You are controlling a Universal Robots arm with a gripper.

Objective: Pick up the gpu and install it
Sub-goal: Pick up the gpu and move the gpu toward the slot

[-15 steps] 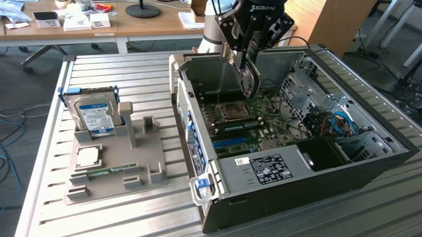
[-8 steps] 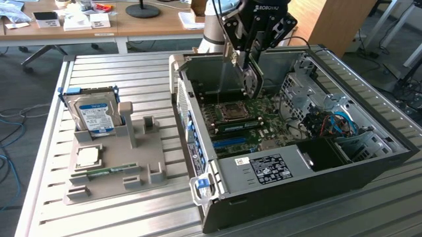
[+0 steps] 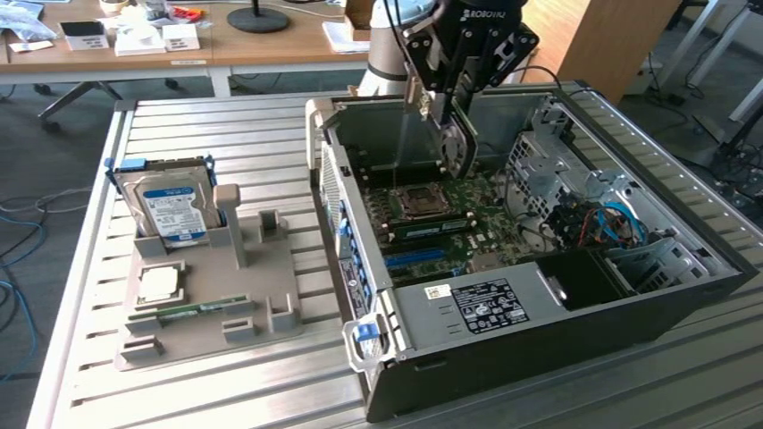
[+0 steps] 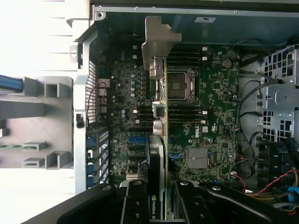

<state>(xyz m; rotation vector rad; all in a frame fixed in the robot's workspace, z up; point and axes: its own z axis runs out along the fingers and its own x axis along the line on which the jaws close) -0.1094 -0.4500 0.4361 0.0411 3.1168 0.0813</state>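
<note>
hand: my hand [image 3: 455,105] clamped on the gpu [image 3: 459,150], card upright
gpu: inside the open computer case [image 3: 573,308], over the motherboard [image 3: 477,234], looks unseated
risk: card tilts in my grip, or its bracket [image 4: 156,42] snags the case wall
around: cpu socket [image 3: 417,201] under the card; cables [image 3: 602,223] near; hard drive [image 3: 173,206] well apart on tabletop [image 3: 238,384]

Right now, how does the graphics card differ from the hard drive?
The graphics card hangs gripped in the tool inside the open computer case; the hard drive sits in the gray stand outside it. The graphics card is a thin board with a metal bracket; the hard drive is a thicker silver box with a blue-white label. Both stand on edge.
</note>
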